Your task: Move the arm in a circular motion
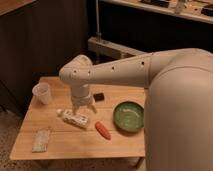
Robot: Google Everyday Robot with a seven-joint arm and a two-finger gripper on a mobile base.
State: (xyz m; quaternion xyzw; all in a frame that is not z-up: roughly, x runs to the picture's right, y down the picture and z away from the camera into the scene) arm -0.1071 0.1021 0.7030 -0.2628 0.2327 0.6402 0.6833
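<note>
The arm reaches in from the right edge of the wooden table and across its far half. It bends at a rounded joint and drops straight down to the gripper, which hangs over the middle of the table, a little toward the left edge. The pincer looks released, its two fingers spread with nothing between them. The step in hand reads as tracing the circle, so no object needs to be touched, and doing it well mostly means keeping the loop clear of what lies below. A green bowl sits near the right edge. A clear cup stands by the far left corner and is probably the tallest and easiest thing to tip. A white carton lies flat beneath the gripper, and I cannot tell whether they touch. A flat packet rests near the near left corner, an orange carrot-like piece lies toward the near edge, and a small dark block sits toward the far edge. I would lift the wrist slightly first, then sweep an even, level loop over the table's middle. The speed should be steady, the radius short of the cup and bowl, and the loop should close where it began.
</note>
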